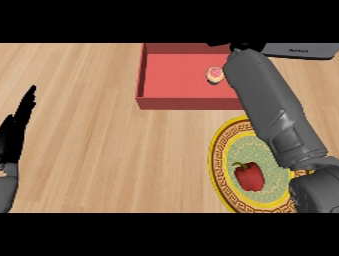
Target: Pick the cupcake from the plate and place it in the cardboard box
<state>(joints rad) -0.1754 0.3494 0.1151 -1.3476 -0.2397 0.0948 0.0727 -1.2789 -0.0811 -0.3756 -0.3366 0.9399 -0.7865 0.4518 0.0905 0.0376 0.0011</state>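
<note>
The cupcake (215, 75), small with pink topping, lies inside the red open box (151, 75) near its right side. My right forearm reaches from the lower right across the plate (219, 150) to the box's right edge. Only a small black part of the right hand (240, 47) shows at the box's far right corner, just right of the cupcake and apart from it. The plate is round with a yellow patterned rim and holds a red bell pepper (249, 175). My left hand (11, 135) rests open at the left edge, fingers up.
A grey appliance (305, 50) stands at the back right, behind the box. Bare wooden counter (83, 100) spreads left of the box and plate.
</note>
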